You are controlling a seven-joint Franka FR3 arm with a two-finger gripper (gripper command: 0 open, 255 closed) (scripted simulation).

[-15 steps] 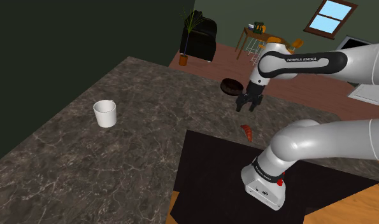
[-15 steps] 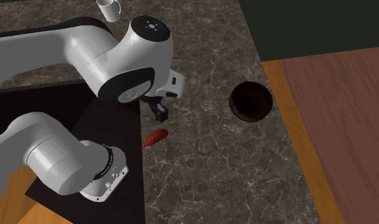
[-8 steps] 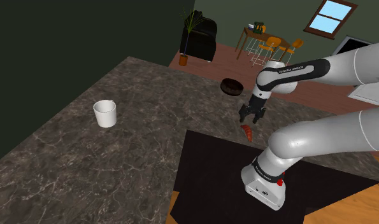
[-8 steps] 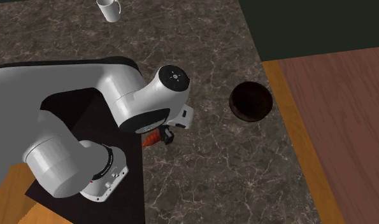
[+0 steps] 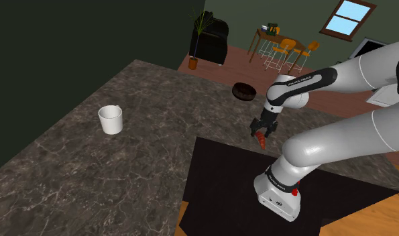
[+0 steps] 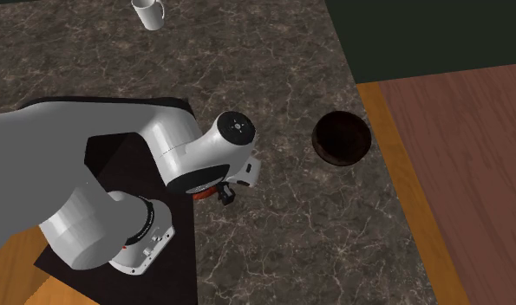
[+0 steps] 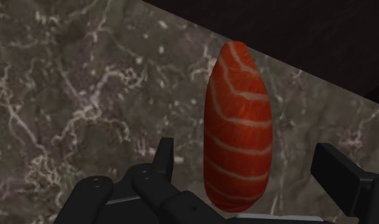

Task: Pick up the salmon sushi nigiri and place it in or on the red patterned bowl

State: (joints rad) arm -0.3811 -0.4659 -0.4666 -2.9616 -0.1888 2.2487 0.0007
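While holding the hand (image 7: 245,156) open and empty astride the salmon nigiri (image 7: 237,127) on the counter (image 7: 73,95), best to sink lower, then close gently mid-length.

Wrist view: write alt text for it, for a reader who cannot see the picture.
An orange-red salmon nigiri with pale stripes lies on a dark veined stone countertop, between the two black fingers of the open gripper, which stand on either side without touching it. A black surface borders the countertop beyond the nigiri's far end.
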